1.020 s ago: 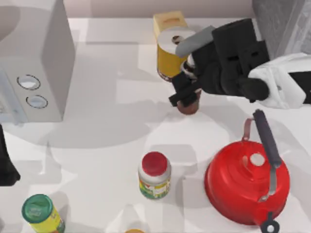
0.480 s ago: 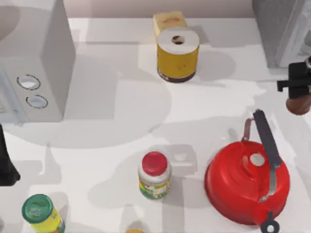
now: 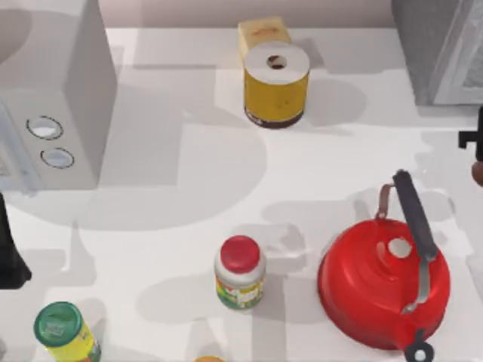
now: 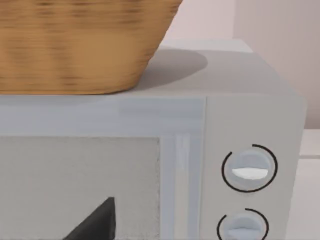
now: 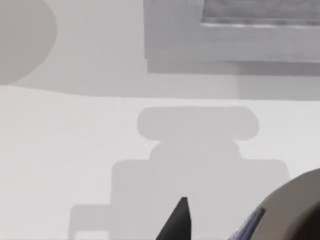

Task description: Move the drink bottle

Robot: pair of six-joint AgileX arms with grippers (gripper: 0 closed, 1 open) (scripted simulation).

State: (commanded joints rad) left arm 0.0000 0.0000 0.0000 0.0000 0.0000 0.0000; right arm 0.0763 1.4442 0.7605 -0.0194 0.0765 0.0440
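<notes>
carrying the drink bottle (image 3: 478, 173) at the table's right edge, our right gripper (image 3: 475, 139) grips it (bottle upright beneath the fingers); left arm parked by the microwave (image 3: 53, 98)

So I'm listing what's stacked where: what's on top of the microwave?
A woven basket sits on the microwave in the left wrist view, casting a shadow across its top. Whatever is in the basket can't be seen; its side hides that.

The white table (image 3: 189, 188) carries a grey microwave (image 3: 53, 105) at nine o'clock, a red round kettle (image 3: 383, 283) at four, and a yellow cylindrical can (image 3: 276, 84) at twelve.
</notes>
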